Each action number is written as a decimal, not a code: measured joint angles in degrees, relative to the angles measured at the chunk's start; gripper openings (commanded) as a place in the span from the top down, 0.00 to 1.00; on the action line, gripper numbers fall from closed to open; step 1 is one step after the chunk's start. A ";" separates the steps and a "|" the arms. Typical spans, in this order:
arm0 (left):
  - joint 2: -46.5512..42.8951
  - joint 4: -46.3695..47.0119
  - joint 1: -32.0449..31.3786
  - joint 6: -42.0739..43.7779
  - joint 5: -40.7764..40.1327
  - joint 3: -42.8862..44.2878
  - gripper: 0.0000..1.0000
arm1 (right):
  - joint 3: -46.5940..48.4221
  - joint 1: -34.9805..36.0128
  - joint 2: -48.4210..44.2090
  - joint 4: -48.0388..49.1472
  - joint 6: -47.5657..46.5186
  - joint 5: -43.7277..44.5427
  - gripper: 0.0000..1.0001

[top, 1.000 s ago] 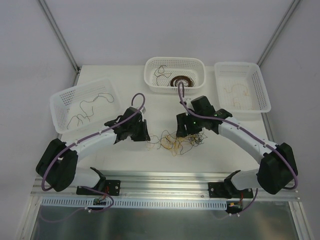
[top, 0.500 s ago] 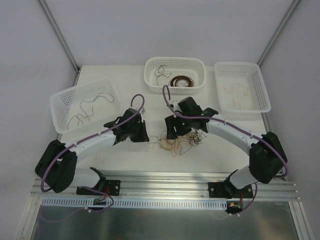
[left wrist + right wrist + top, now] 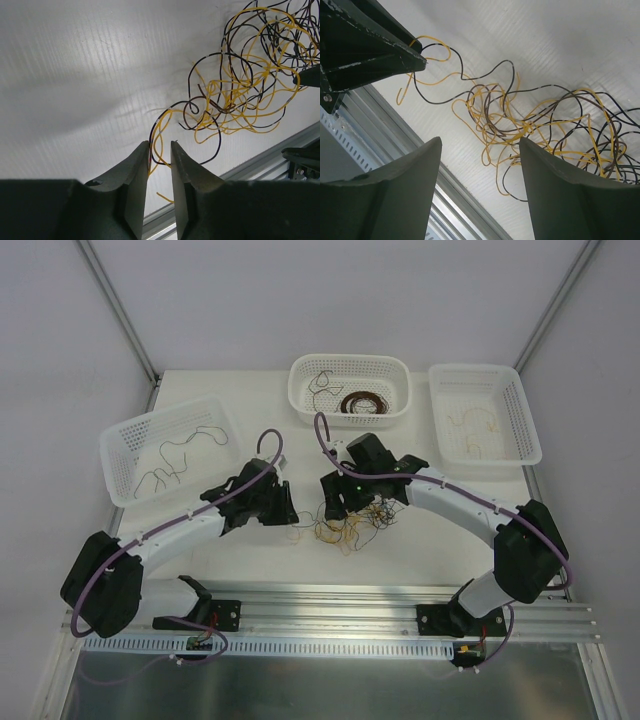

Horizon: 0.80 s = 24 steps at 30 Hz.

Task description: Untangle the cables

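Feather-light, springy, snaggy cables (image 3: 240, 75): closing left jaws on an edge loop, right jaws wide open; probably best grabbing loose ends.

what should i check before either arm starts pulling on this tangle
1. Left gripper holding a strand: cannot tell; its jaws are nearly shut, and a yellow and a black strand run into the gap.
2. Right gripper ready to grasp: ok; its jaws are wide open above the cables.
3. Strand at the left gripper free of the clump: not ok; it leads into the tangle.
4. Grippers apart: ok; a small gap lies between them.
5. Clump on the table: ok.
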 measured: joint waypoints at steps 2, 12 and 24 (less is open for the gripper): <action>-0.17 0.02 0.00 0.00 -0.15 -0.28 0.79 | 0.00 0.00 0.00 -0.02 -0.20 0.22 0.33; -2.97 -0.02 0.02 -0.11 -1.40 -1.66 0.90 | -1.36 0.00 0.15 1.22 -0.59 2.95 0.33; -9.44 -0.17 1.53 -0.68 -1.42 -3.89 1.00 | -8.33 -3.87 6.03 4.42 2.47 5.68 0.44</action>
